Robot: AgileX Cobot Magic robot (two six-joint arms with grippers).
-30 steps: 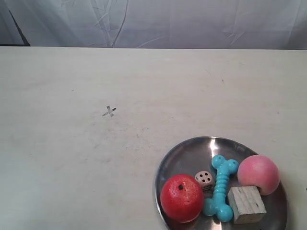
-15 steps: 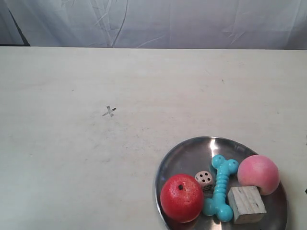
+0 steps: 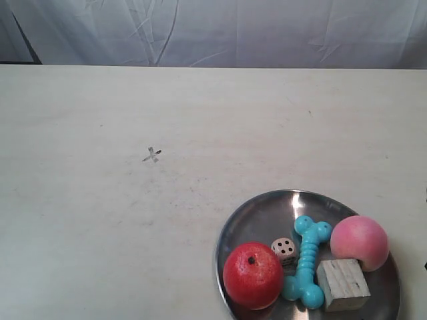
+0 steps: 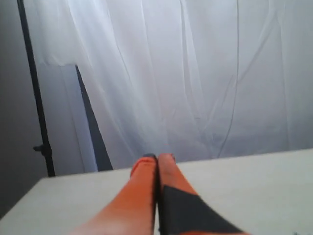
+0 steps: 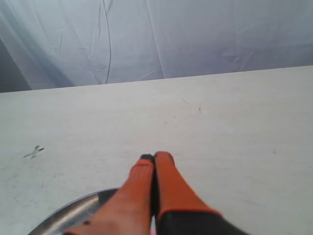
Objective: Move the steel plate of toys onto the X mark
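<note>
The steel plate (image 3: 260,213) sits at the near right of the cream table in the exterior view, partly cut off by the frame. It holds a red apple (image 3: 252,275), a white die (image 3: 285,249), a turquoise bone (image 3: 307,261), a wooden cube (image 3: 343,284) and a pink peach (image 3: 359,242). The X mark (image 3: 152,155) lies on bare table, up and to the left of the plate. My right gripper (image 5: 154,157) is shut and empty, above the plate's rim (image 5: 68,215), with the X mark (image 5: 33,152) off to one side. My left gripper (image 4: 157,157) is shut over bare tabletop.
White curtain (image 3: 220,30) hangs behind the table's far edge. A dark stand pole (image 4: 34,93) rises beyond the table corner in the left wrist view. No arm shows in the exterior view except a dark sliver at its right border.
</note>
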